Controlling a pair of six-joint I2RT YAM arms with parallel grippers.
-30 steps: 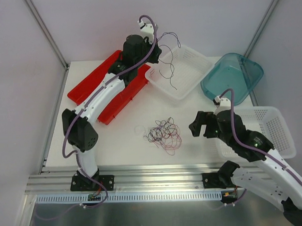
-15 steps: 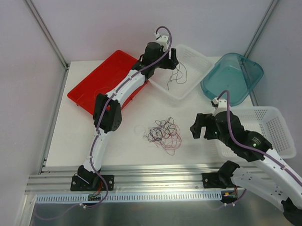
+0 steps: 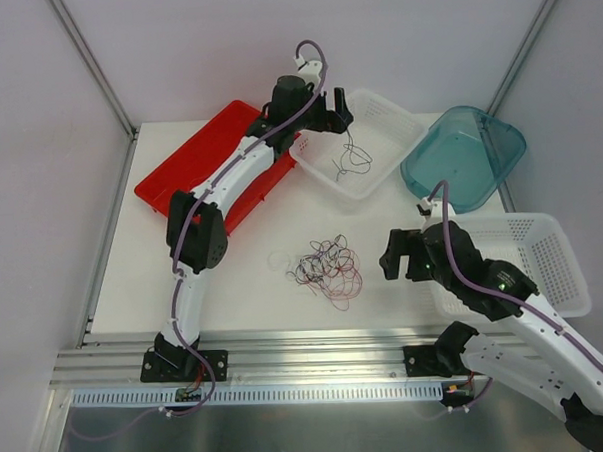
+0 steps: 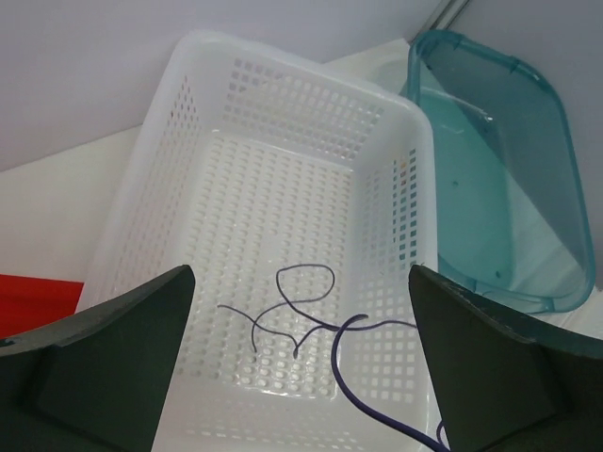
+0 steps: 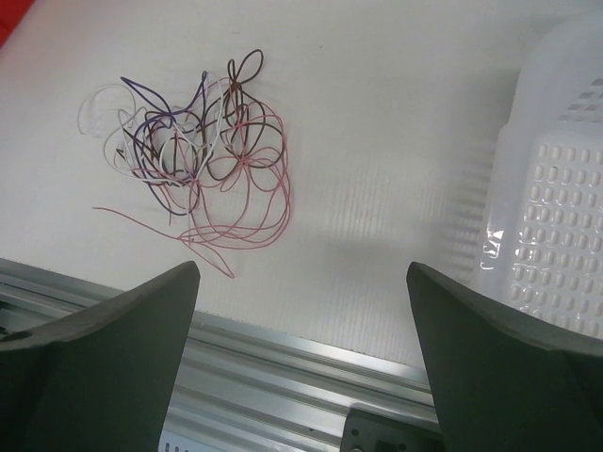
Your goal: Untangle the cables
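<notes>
A tangle of thin cables [image 3: 326, 267], pink, purple, dark and whitish, lies on the white table; in the right wrist view the tangle [image 5: 193, 155] is up and to the left. One purple cable [image 3: 355, 160] lies apart in the white basket [image 3: 387, 117] at the back. The left wrist view shows this cable [image 4: 300, 315] curled on the basket floor [image 4: 283, 188], one strand rising close to the camera. My left gripper [image 3: 334, 106] [image 4: 300, 273] hovers open above the basket, a strand of the purple cable still between its fingers. My right gripper [image 3: 398, 254] [image 5: 301, 268] stands open to the right of the tangle, above the table's near edge.
A red tray [image 3: 194, 161] lies at the back left under the left arm. A teal bin [image 3: 464, 157] sits at the back right. A second white basket [image 3: 543, 265] stands on the right beside the right arm. An aluminium rail [image 3: 307, 346] borders the near edge.
My left gripper came lower over the back basket, opened and let go of the purple cable, which now lies in the basket. The right arm barely moved.
</notes>
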